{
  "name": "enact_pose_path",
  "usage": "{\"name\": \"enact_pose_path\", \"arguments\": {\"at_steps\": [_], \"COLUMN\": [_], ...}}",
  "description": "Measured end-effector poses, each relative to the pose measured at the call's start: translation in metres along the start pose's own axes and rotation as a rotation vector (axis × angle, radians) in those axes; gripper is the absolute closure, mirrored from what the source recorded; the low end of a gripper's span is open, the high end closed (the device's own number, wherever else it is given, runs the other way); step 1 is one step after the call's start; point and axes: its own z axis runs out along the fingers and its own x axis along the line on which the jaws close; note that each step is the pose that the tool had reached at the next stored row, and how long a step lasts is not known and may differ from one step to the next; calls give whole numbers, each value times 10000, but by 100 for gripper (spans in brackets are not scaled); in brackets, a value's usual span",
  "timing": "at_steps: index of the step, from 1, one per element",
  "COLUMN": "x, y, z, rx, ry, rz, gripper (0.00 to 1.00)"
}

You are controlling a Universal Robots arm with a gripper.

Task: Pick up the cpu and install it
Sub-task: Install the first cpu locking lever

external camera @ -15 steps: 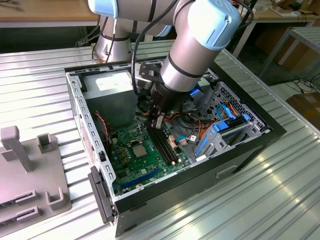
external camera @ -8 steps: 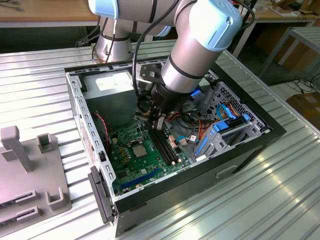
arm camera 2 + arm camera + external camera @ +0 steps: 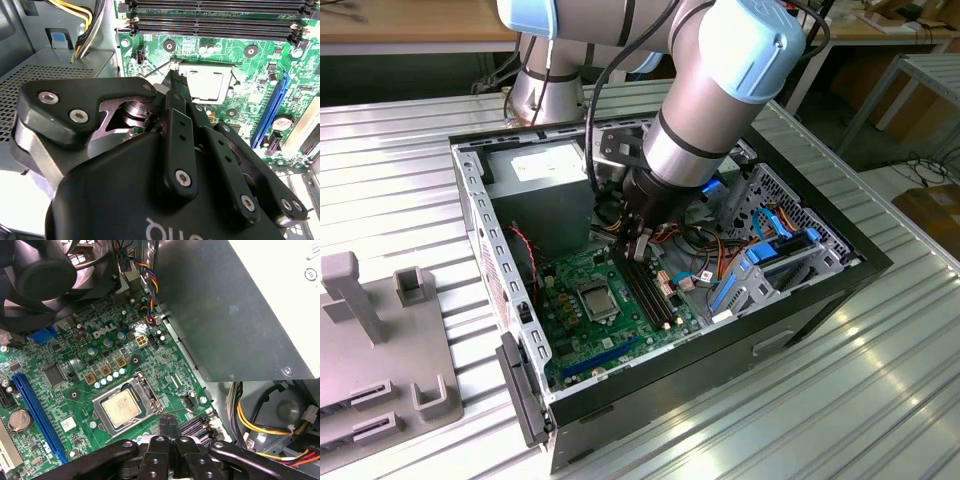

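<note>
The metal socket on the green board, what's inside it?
Inside the socket sits the cpu, its flat silver-grey face up. Whatever lies beneath the chip is covered. The end effector hangs beside the socket.

1. The exterior view looks down from above and aside at the open computer case (image 3: 670, 300) on the tabletop (image 3: 400, 190).
2. Both wrist views look close down past the end effector (image 3: 167, 430) at the motherboard (image 3: 100, 370).
3. All three share the socket (image 3: 597, 297).

White logo lettering on the green motherboard (image 3: 125, 340), cut-off white letters on the black housing (image 3: 125, 200) of the hand (image 3: 175, 85)
</note>
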Motion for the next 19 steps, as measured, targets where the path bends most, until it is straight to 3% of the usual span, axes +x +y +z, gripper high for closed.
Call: {"name": "enact_pose_path", "arguments": {"at_steps": [11,15,19], "x": [-4,-72,-163], "y": [-8,-79,-57], "z": [-1,-5,4], "rx": [-1,-10,-9], "ry": [-1,-14,-14], "rz": [-3,-6,-4], "gripper": [89,89,89]}}
